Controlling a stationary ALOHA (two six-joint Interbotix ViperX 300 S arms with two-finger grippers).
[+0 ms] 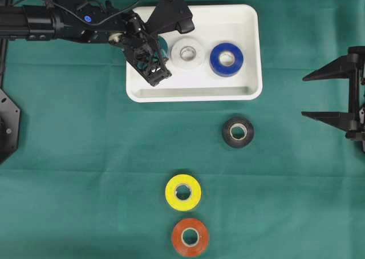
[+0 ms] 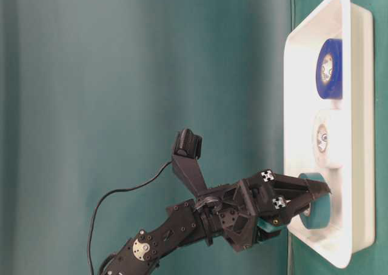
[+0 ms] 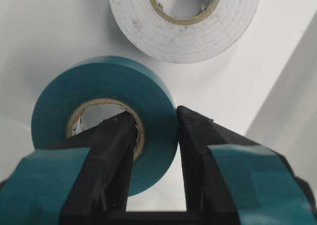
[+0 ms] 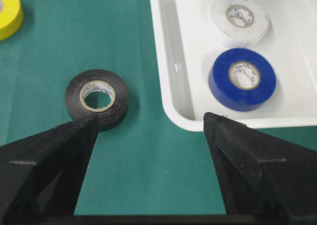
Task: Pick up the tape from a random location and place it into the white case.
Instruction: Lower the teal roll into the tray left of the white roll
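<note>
From overhead, the white case holds a white roll and a blue roll, while at the wrist the left gripper pinches a teal tape roll over the case floor, and the right gripper gapes wide, gripping nothing, near a black roll.

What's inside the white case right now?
The white case holds a white tape roll and a blue one. The left end effector also grips a teal roll over the tray. From overhead, the arm hides most of that roll.
</note>
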